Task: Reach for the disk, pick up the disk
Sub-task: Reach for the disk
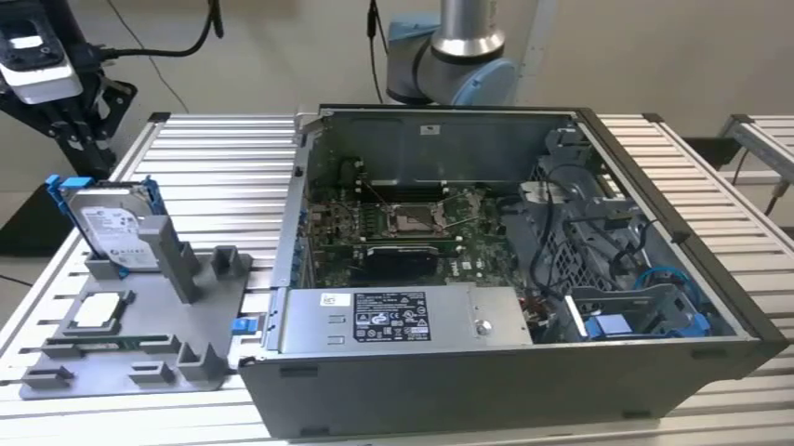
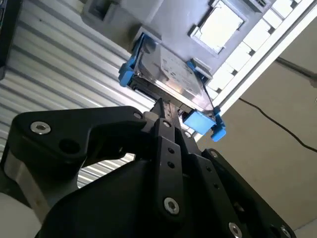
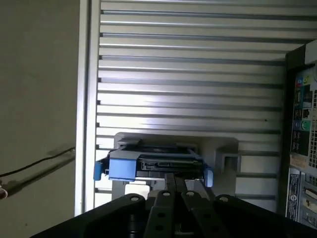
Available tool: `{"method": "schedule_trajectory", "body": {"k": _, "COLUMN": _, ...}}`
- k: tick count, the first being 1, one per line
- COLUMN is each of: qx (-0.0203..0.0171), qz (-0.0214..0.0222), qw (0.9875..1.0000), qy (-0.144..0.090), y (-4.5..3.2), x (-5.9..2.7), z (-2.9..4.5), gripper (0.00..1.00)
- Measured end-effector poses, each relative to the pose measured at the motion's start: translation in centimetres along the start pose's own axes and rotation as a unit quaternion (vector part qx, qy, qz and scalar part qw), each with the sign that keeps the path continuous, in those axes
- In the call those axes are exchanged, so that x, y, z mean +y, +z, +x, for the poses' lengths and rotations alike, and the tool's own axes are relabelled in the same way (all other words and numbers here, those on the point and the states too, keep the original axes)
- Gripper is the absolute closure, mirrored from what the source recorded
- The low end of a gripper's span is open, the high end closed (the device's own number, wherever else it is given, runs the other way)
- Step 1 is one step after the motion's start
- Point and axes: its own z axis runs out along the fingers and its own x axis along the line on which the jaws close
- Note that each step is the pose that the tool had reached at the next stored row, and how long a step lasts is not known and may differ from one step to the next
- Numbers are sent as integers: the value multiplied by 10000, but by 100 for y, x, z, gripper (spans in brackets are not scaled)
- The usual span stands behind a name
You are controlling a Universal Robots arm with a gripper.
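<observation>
The tool (image 1: 74, 149) hangs just above the one disk (image 1: 112, 228) at the exterior view's left, with no gap showing between them there. In the second wrist view the tool (image 2: 163, 108) points at the upper edge of the disk (image 2: 168, 74), and in the first wrist view the tool (image 3: 174, 178) lines up with the middle of the disk (image 3: 158, 163). Its two fingers (image 3: 168, 184) lie pressed together, so the tool is closed and grips nothing.

The disk stands upright on its edge in a slot at the far end of a single grey holder (image 1: 186, 307), its white label facing the camera and blue rails along its edges. One square silver chip (image 1: 99, 311) lies flat on the holder, nearer the camera than the disk; the second wrist view shows the chip (image 2: 218, 25) beyond the disk.

The holder rests on the slatted metal counter (image 1: 211, 158). Beside it, toward the exterior view's right, sits one open computer case (image 1: 496, 390), holding one green motherboard (image 1: 397, 232) and one silver power supply (image 1: 397, 321) with a black label.
</observation>
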Motion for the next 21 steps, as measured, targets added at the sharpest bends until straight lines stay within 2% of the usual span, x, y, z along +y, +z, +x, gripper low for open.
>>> {"method": "schedule_trajectory", "body": {"k": 7, "qx": 6, "qz": 0, "qw": 10000, "qy": 1, "y": 10, "x": 11, "z": 317, "gripper": 100}}
{"method": "schedule_trajectory", "body": {"k": 9, "qx": 7, "qz": -1, "qw": 10000, "qy": 0, "y": 12, "x": 5, "z": 387, "gripper": 100}}
{"method": "schedule_trajectory", "body": {"k": 14, "qx": 7, "qz": -1, "qw": 10000, "qy": 0, "y": 11, "x": -32, "z": 402, "gripper": 100}}
{"method": "schedule_trajectory", "body": {"k": 21, "qx": 7, "qz": -1, "qw": 10000, "qy": 0, "y": 11, "x": -38, "z": 402, "gripper": 100}}
